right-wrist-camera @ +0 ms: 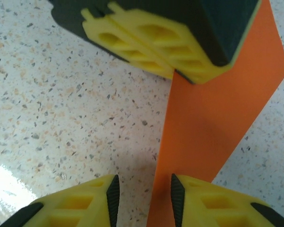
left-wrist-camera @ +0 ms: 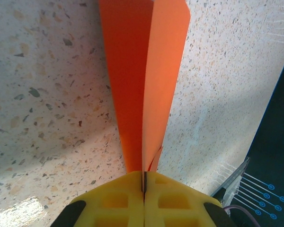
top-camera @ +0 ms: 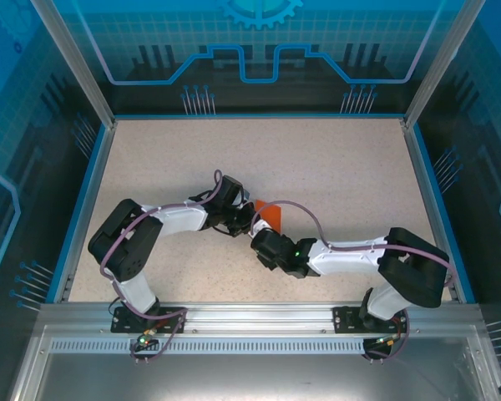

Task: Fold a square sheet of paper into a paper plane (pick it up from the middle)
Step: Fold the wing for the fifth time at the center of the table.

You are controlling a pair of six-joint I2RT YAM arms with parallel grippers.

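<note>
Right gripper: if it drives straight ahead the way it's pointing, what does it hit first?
Probably the orange paper, whose edge sits between the open jaws of the right gripper. Beyond it, the left gripper, shut on that paper, blocks the line; depth is unclear.

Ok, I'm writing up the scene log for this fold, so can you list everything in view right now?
square sheet of paper: one, bright orange, folded narrow along a crease, near the table's middle
table: one, speckled beige with a blue rim, under both arms
enclosure panels: several, blue with printed circuit lines, around the table
metal rail: one, silver, along the near edge
left arm, right arm: white and black, reaching in from the rail
left gripper: one, yellow fingers, shut on the paper
right gripper: one, yellow with black pads, open, paper edge between them
</note>
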